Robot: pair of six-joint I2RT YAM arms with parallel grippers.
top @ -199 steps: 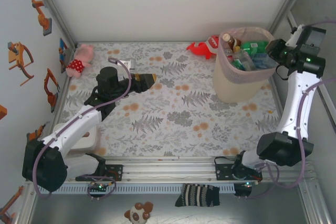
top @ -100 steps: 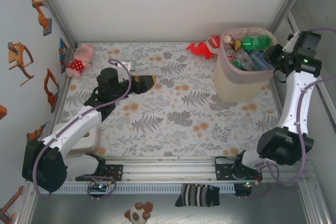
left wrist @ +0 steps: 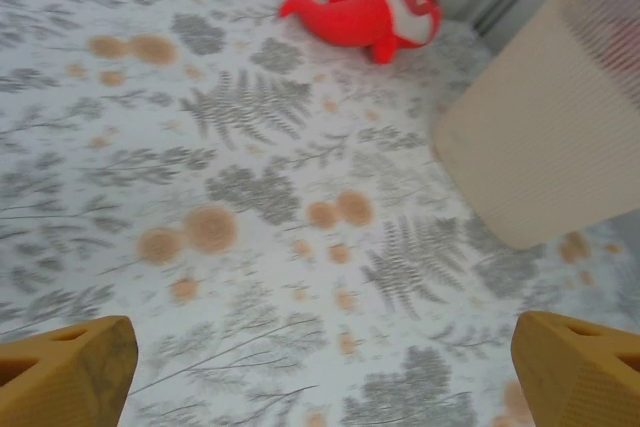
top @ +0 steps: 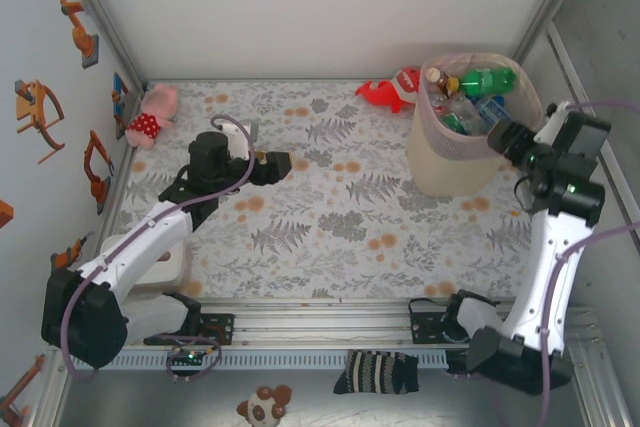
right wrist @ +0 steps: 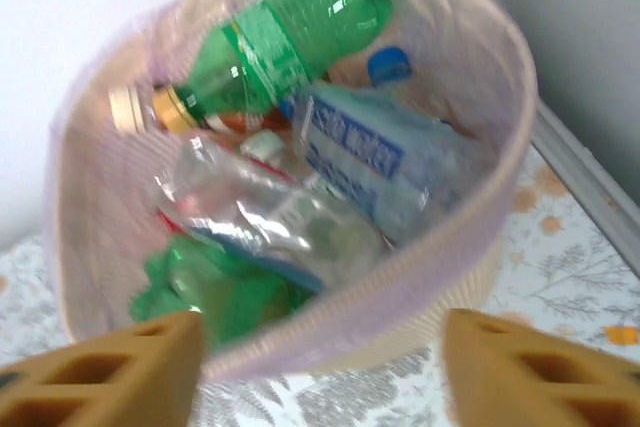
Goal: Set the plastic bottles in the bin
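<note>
The bin, a cream tub w/ pink liner folded over its rim, holds the plastic bottles: a green bottle on top at the far side, crushed clear ones below, and a blue/white-labelled bottle whose white lettering is too blurred to read. Right gripper hangs just beside the bin's near-right rim, fingers spread, nothing held. Left gripper is well left of the bin over the floral mat, fingers spread, empty; a red toy lies just left of the bin.
</note>
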